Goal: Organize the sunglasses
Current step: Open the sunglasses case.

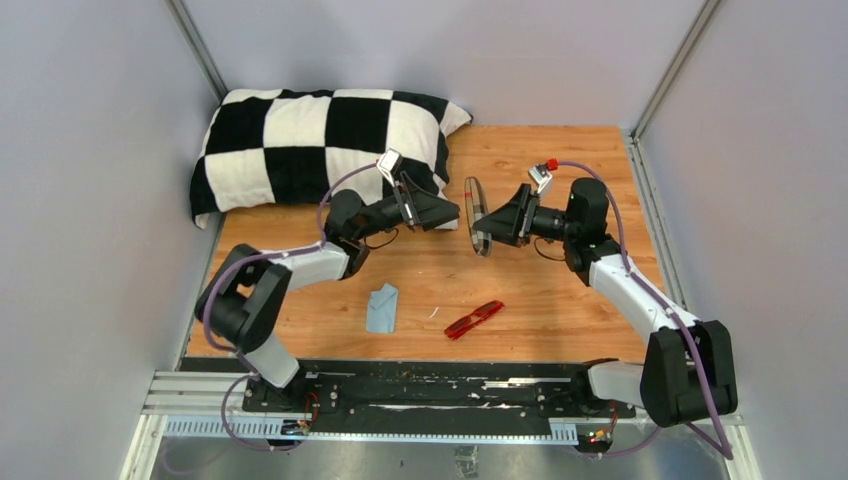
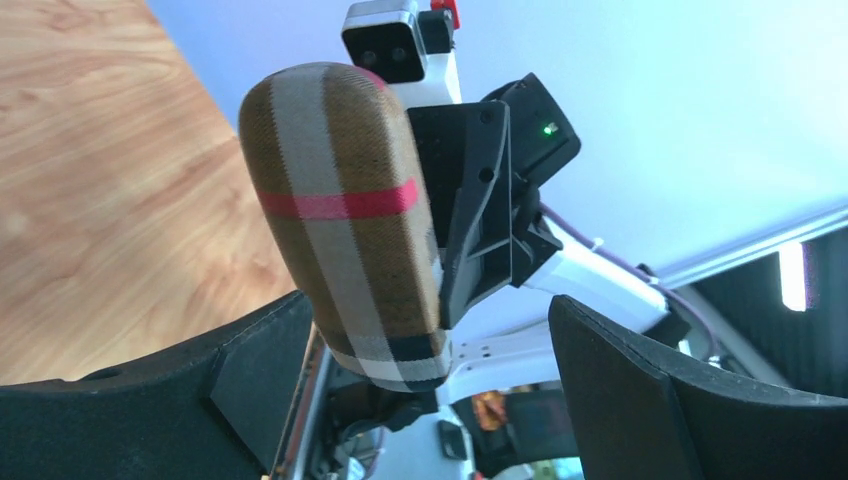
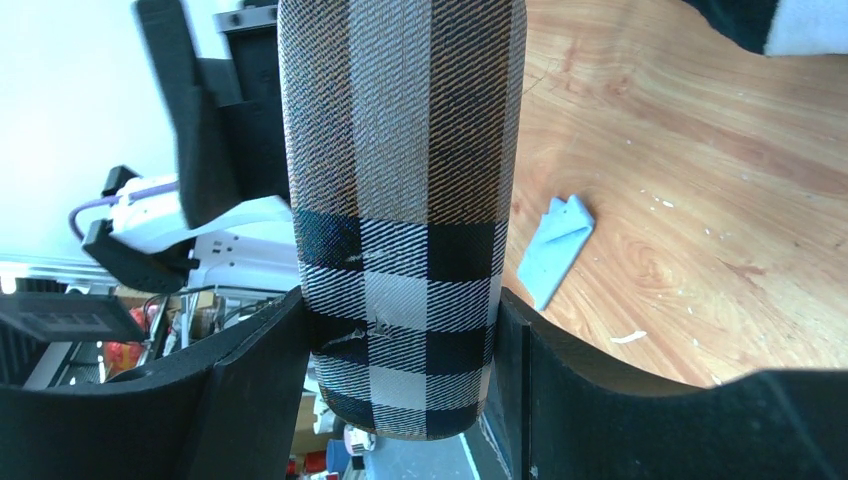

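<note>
The sunglasses [image 1: 474,319], red-framed with dark lenses, lie folded on the wooden table near the front, under the gap between the two arms. My right gripper [image 1: 487,222] [image 3: 400,335] is shut on one end of the plaid oblong case [image 1: 478,215] [image 3: 400,150] and holds it in the air, on edge. My left gripper [image 1: 456,212] [image 2: 430,335] faces it from the left, open wide. The case sits just beyond the left fingertips, not yet between them.
A light blue cloth [image 1: 382,307] [image 3: 558,248] lies folded on the table left of the sunglasses. A black-and-white checked pillow [image 1: 310,140] fills the back left corner. Grey walls close in the left, right and back sides.
</note>
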### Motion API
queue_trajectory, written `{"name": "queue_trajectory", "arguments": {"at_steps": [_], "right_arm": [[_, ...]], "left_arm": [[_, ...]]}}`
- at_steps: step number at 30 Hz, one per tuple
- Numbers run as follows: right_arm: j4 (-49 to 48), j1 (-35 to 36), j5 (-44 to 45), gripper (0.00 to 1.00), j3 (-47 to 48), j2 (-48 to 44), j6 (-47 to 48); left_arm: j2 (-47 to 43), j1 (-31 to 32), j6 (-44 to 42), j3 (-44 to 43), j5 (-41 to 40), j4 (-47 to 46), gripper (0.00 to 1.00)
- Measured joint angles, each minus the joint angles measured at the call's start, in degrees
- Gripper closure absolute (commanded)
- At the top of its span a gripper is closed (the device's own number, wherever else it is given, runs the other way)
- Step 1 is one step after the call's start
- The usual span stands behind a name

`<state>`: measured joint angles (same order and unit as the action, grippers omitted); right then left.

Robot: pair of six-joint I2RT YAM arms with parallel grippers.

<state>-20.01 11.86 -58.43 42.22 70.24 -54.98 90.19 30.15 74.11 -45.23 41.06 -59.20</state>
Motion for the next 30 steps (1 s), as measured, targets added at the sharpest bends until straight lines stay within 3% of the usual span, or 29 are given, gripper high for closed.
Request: {"name": "queue_trajectory", "arguments": {"at_steps": [4, 11, 30], "right_arm": [[-2.4, 0.0, -1.8, 0.55, 0.0, 0.0, -2.5], [-3.5, 0.0, -3.1, 0.55, 0.0, 0.0, -4.3], [-6.4, 0.0, -4.1, 0.55, 0.0, 1.5, -6.5]], "left_arm": [[7.1, -0.1, 10.3, 0.8, 1.1, -14.0, 0.06], [8.2, -0.1, 14.2, 1.0, 1.8, -20.2, 0.03], [5.5, -0.1, 4.9, 0.6, 3.2, -6.8, 0.0]]}}
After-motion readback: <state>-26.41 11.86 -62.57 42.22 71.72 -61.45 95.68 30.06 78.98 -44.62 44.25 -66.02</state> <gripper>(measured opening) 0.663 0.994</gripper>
